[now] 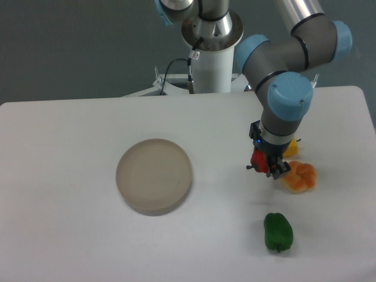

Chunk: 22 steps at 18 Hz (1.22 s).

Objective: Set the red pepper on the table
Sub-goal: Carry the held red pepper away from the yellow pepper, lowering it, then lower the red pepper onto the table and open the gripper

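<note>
The red pepper [258, 158] shows as a small glossy red patch between the fingers of my gripper [265, 165], which is shut on it. It is mostly hidden by the gripper, and it hangs well above the white table [70, 235]. The gripper is at the right side of the table, right next to the orange pepper [299, 177].
A round beige dish [154, 175] lies left of centre. A green pepper [278, 231] lies in front of the gripper. A yellow pepper [291, 147] peeks out behind the arm's wrist. The robot base [210, 59] stands at the back edge.
</note>
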Each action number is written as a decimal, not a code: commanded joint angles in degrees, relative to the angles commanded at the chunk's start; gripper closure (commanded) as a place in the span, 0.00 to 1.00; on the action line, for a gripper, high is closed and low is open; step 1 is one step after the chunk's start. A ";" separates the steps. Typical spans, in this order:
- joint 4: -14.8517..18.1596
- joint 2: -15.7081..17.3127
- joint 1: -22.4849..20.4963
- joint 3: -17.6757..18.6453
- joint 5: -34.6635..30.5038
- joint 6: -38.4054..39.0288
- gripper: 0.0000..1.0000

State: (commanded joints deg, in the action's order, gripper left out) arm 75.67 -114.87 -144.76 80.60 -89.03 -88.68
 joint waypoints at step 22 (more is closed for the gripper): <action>-3.95 8.26 5.98 24.87 2.64 2.20 0.65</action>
State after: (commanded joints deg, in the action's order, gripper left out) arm 71.72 -106.61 -138.78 105.47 -86.40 -86.48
